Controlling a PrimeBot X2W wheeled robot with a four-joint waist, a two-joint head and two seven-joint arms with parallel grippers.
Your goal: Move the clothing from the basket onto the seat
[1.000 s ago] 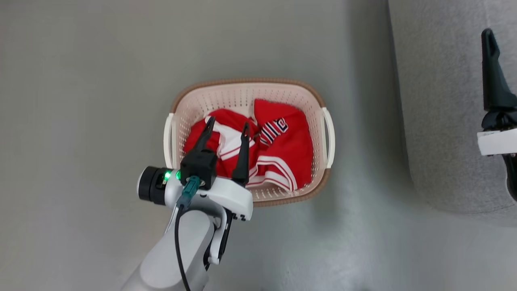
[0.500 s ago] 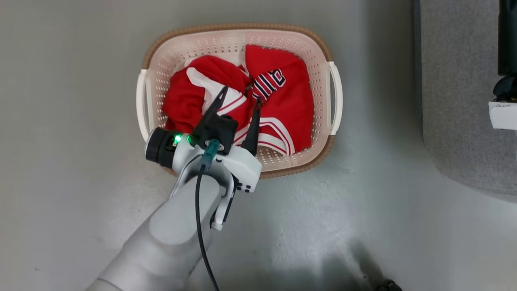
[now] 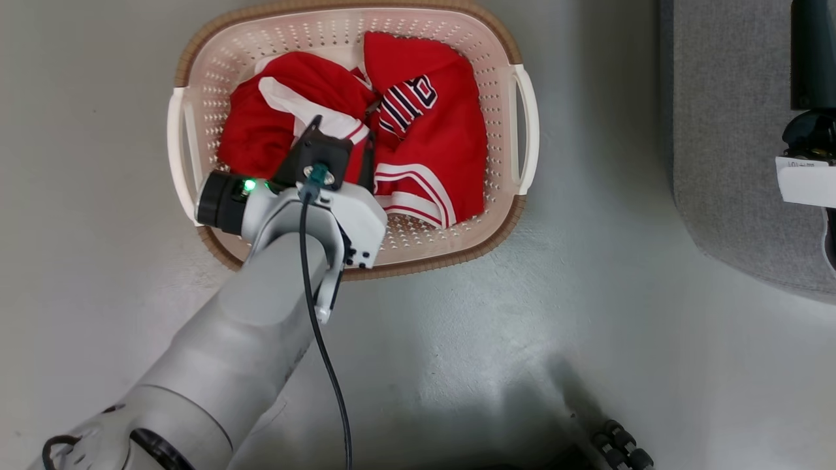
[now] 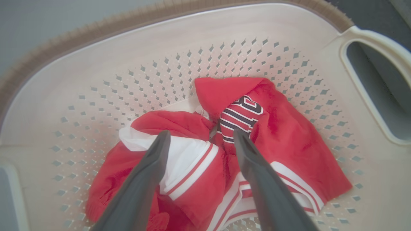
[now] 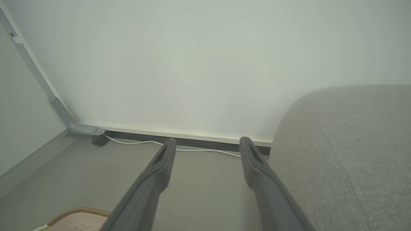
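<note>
With my left jaws spread wide and empty just over the red clothing (image 3: pixel 424 130) in the basket (image 3: pixel 418 245), closing now might nip only the white collar fold (image 3: pixel 284 101), so the rest slips free on lifting.

A pale grey forearm (image 3: pixel 255 339) carries a black cable (image 3: pixel 326 378), teal plug (image 3: pixel 315 177), green light (image 3: pixel 249 185) and dark tapered fingers (image 4: pixel 141 183).
</note>
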